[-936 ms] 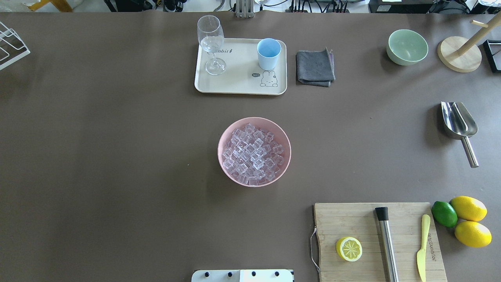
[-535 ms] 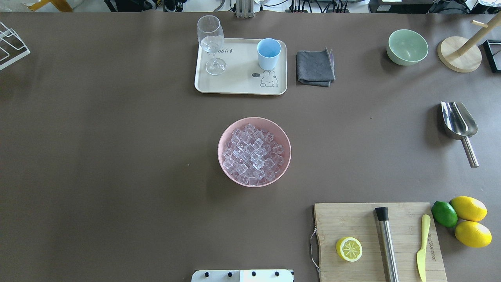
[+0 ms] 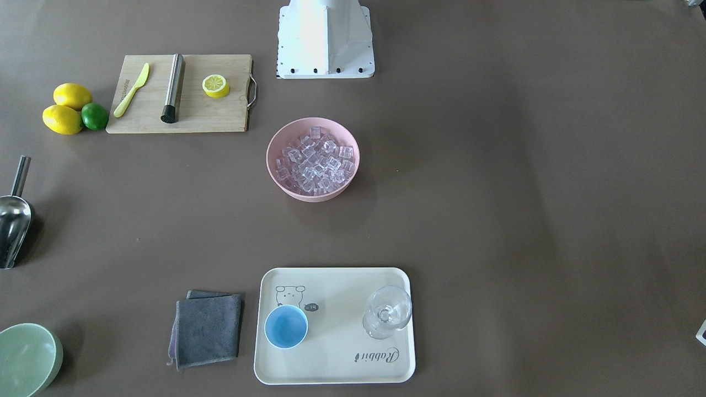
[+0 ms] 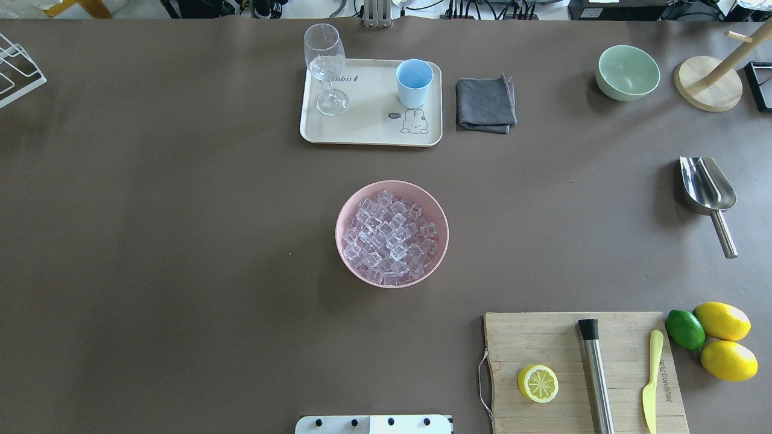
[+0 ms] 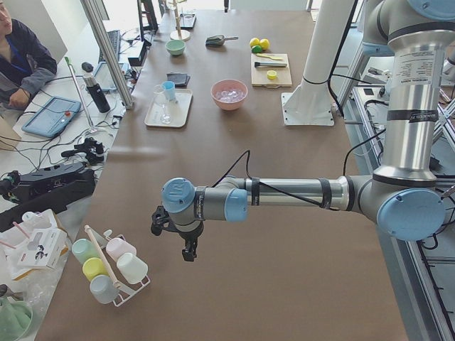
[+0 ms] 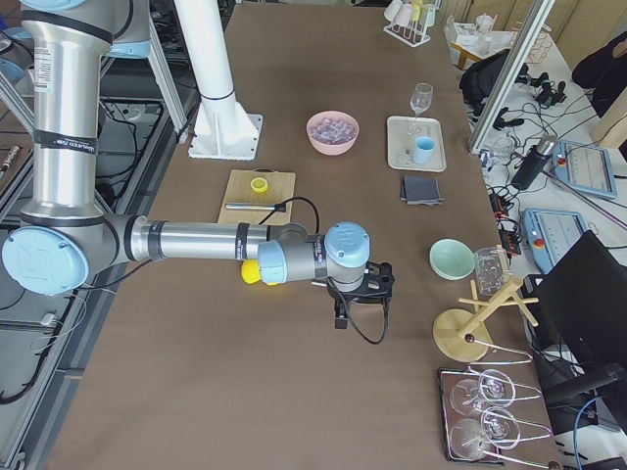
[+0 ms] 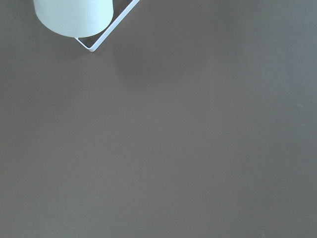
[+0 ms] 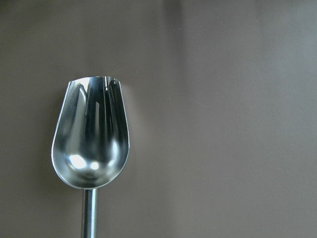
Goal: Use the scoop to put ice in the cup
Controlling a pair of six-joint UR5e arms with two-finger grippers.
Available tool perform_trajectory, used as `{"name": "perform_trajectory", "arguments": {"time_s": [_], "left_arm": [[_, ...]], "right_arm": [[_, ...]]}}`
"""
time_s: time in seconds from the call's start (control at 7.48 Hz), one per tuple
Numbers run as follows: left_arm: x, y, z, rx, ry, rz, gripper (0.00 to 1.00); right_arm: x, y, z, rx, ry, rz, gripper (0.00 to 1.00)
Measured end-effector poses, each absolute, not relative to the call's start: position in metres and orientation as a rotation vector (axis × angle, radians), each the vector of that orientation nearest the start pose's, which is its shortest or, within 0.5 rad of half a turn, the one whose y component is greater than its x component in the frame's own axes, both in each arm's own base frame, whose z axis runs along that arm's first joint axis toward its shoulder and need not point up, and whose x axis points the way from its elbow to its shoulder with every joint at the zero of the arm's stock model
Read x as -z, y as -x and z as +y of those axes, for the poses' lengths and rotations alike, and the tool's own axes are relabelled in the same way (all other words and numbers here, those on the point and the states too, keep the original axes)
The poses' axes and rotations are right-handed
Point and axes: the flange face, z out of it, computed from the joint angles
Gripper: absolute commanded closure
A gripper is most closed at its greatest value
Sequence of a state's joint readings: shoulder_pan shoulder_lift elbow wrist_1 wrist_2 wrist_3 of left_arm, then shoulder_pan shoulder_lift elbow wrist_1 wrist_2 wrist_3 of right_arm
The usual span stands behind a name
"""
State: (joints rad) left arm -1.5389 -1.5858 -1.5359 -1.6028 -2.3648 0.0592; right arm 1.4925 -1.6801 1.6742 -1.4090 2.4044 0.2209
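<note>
The ice fills a pink bowl at the table's middle. The light-blue cup stands upright on a cream tray at the far side; it also shows in the front-facing view. The silver scoop lies on the table at the right, handle toward the robot. The right wrist view looks straight down on the scoop. My right gripper and my left gripper show only in the side views. Both are open.
A stemmed glass shares the tray. A grey cloth, a green bowl and a wooden stand are at the far right. A cutting board with a steel cylinder, knife and lemon half is near right. A cup rack stands by the left gripper.
</note>
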Motion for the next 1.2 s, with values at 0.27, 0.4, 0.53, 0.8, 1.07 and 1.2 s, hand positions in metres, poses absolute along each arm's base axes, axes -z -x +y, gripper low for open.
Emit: {"name": "perform_trajectory", "arguments": {"time_s": [0.27,0.4,0.53,0.8,1.07,1.2], "left_arm": [[-0.660,0.040,-0.506,-0.106,-0.025,0.795,0.02],[-0.659,0.039,-0.507,-0.110,-0.027,0.795,0.02],[-0.657,0.038,-0.509,-0.114,-0.031,0.795,0.02],[-0.642,0.008,-0.524,-0.179,-0.036,0.796,0.02],[-0.608,-0.059,-0.549,-0.314,-0.050,0.803,0.02],[-0.590,-0.091,-0.559,-0.377,-0.064,0.808,0.02]], "right_arm": [[-0.647,0.025,-0.451,-0.121,0.002,-0.872,0.00],[-0.650,0.049,-0.448,-0.131,0.020,-0.871,0.00],[-0.651,0.069,-0.446,-0.132,0.033,-0.862,0.00],[-0.654,0.101,-0.443,-0.115,0.059,-0.836,0.00],[-0.657,0.119,-0.444,-0.091,0.074,-0.823,0.00],[-0.658,0.131,-0.450,-0.075,0.081,-0.822,0.00]]}}
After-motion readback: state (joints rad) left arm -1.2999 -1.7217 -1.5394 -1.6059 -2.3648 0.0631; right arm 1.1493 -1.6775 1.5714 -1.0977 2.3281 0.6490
